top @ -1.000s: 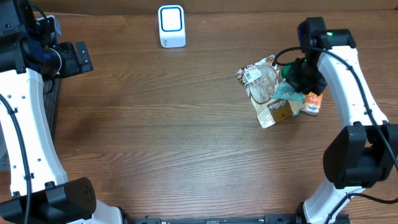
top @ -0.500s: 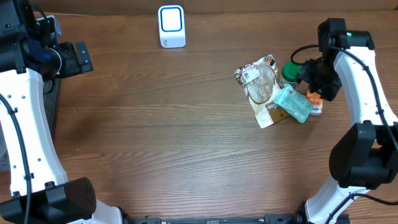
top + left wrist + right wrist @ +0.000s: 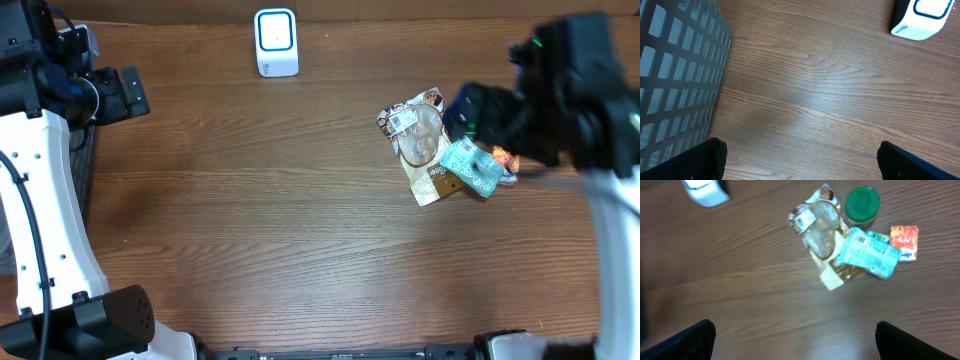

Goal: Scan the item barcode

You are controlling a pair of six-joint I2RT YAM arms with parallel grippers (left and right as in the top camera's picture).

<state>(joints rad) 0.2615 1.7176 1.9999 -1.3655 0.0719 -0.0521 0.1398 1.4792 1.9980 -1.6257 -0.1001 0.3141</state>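
Teal packet (image 3: pixel 470 167) is lying on the desk (image 3: pixel 250 220), overlapping a clear bag (image 3: pixel 420 135), well to the right of the white scanner (image 3: pixel 275 42). Its long axis is running diagonally, with the barcode end pointing toward the bag. Right fingers (image 3: pixel 692 339) are hanging above it, spread wide and holding nothing, and the packet is sitting ahead of them, slightly right. Left fingers (image 3: pixel 707 156) are gaping empty far across the desk, so the right arm is the nearer one.
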